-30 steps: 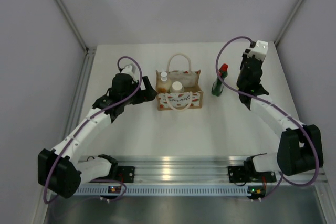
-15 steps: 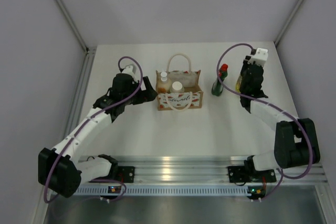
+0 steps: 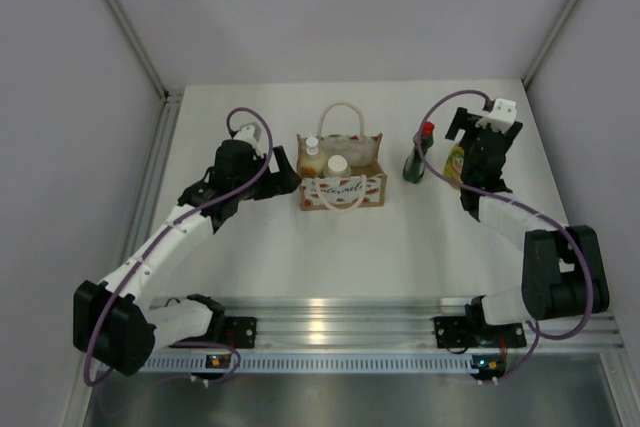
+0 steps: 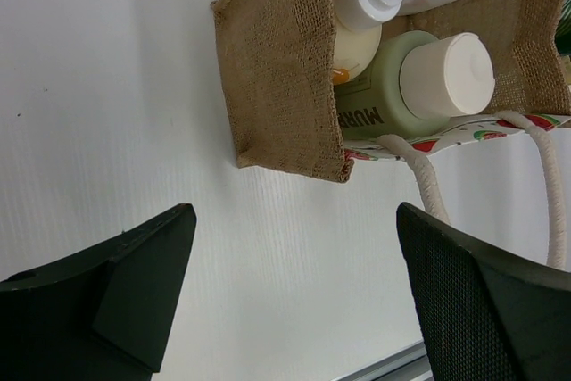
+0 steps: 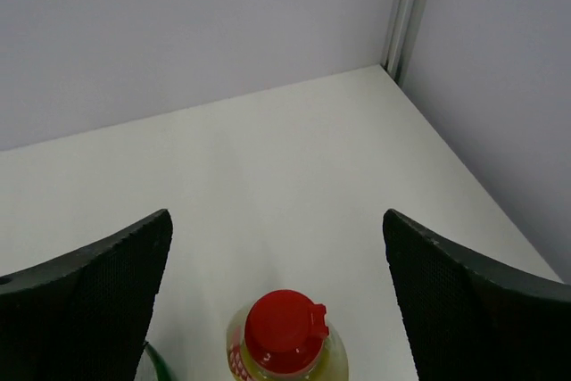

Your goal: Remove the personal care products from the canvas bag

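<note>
Top external view
- Canvas bag [image 3: 342, 190]: stands upright at the middle of the table [image 3: 300, 257], open top up, one rope handle [image 3: 342, 112] lying behind it.
- Bag contents: two bottles, both upright. The cream bottle [image 3: 312, 157] with a white nozzle is on the left. The pale cylinder [image 3: 338, 165] with a white cap is just beside it.
- Outside the bag: the dark green bottle [image 3: 417, 160] with a red cap stands on the table to the bag's right, apart from it. The yellow-green bottle [image 3: 456, 162] stands just right of that one.

Left wrist view
- Left gripper [image 4: 294, 220]: fingers spread wide, nothing between them but bare table.
- Bag: its burlap side wall lies just beyond the fingertips, not touched. The nozzle and the white cap show over the rim, with part of a printed word on the pale cylinder.

Right wrist view
- Right gripper [image 5: 277, 238]: fingers spread wide, holding nothing.
- Yellow-green bottle: upright on the table at the bottom edge, centred between the two fingers and clear of both. A sliver of the dark green bottle shows to its left.
</note>
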You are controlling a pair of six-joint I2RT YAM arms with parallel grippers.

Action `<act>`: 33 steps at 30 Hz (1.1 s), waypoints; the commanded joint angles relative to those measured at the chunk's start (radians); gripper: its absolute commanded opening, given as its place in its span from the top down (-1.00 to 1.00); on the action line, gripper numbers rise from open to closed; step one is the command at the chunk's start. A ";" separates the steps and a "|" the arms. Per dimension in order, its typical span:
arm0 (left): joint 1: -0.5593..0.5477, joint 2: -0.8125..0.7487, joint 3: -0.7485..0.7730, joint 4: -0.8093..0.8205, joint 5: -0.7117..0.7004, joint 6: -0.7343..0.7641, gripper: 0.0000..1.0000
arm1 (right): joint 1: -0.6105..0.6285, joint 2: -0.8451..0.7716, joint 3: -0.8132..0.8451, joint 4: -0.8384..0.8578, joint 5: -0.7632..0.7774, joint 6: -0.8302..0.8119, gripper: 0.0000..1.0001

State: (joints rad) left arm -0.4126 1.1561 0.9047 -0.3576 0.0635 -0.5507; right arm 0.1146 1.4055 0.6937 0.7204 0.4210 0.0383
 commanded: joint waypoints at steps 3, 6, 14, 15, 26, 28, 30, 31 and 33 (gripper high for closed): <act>0.000 0.001 0.003 0.049 0.015 0.008 -0.97 | -0.009 -0.022 0.030 0.082 0.048 0.031 -0.99; -0.002 0.007 0.005 0.051 0.024 0.008 -0.96 | -0.009 -0.057 0.039 0.051 0.055 0.049 -0.99; -0.002 0.024 0.007 0.052 0.035 -0.009 -0.97 | -0.009 -0.331 0.142 -0.300 0.079 0.477 -0.99; -0.002 0.028 0.008 0.052 0.035 -0.011 -0.97 | -0.009 -0.358 0.141 -0.311 0.055 0.509 -0.99; -0.002 0.106 0.023 0.052 0.064 -0.048 -0.97 | 0.213 -0.277 0.383 -0.520 -0.587 0.304 -0.99; -0.002 0.114 0.025 0.054 0.067 -0.051 -0.97 | 0.334 -0.234 0.415 -0.619 -0.558 0.196 -0.99; -0.002 0.116 0.026 0.054 0.071 -0.049 -0.97 | 0.407 -0.211 0.405 -0.613 -0.530 0.144 -0.99; -0.002 0.114 0.026 0.054 0.078 -0.048 -0.97 | 0.469 -0.176 0.397 -0.607 -0.524 0.106 -0.99; -0.002 0.108 0.025 0.054 0.082 -0.046 -0.97 | 0.523 -0.126 0.398 -0.578 -0.527 0.040 -0.99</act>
State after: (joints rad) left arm -0.4126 1.2709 0.9047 -0.3519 0.1219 -0.5903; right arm 0.5564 1.2255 1.0679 0.1921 -0.0704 0.2413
